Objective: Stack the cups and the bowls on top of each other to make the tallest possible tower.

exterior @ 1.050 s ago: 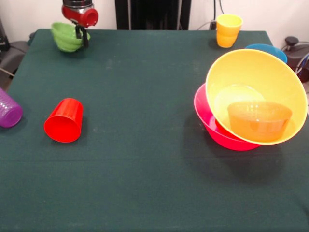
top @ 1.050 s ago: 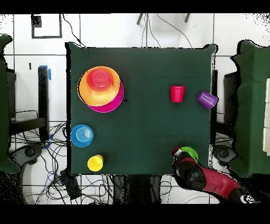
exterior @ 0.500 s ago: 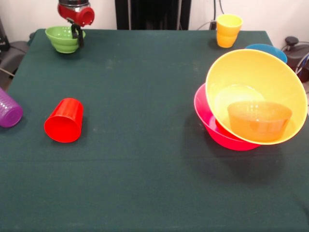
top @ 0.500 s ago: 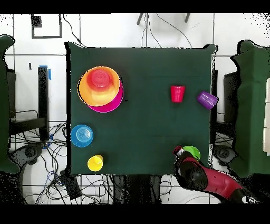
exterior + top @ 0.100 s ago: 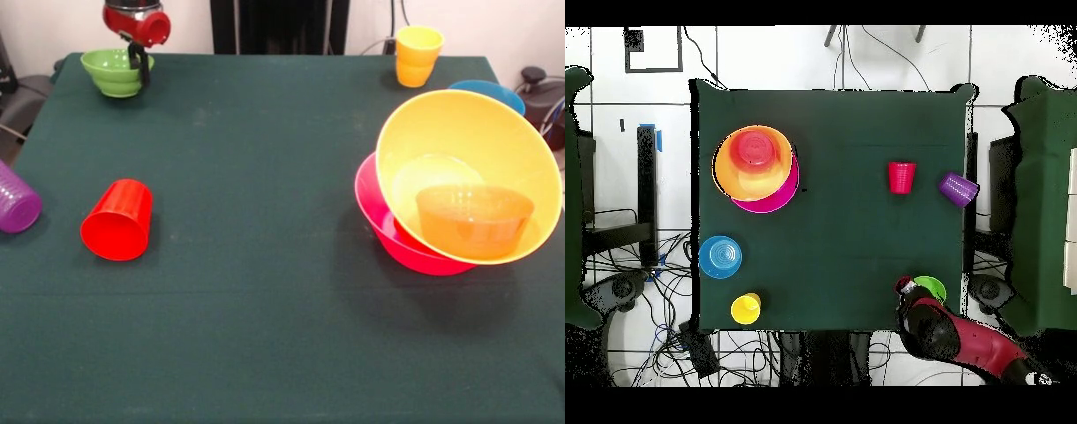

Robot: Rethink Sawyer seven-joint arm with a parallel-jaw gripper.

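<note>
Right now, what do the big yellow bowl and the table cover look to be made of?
Big yellow bowl: probably glossy translucent plastic. Table cover: matte dark green, likely cloth or felt, with no shine.

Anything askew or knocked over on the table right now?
Yes. The red cup and the purple cup lie on their sides near one table edge. The big yellow-orange bowl sits tilted in the pink bowl, not nested flat, with a small orange bowl inside. Nothing looks spilled or broken.
</note>
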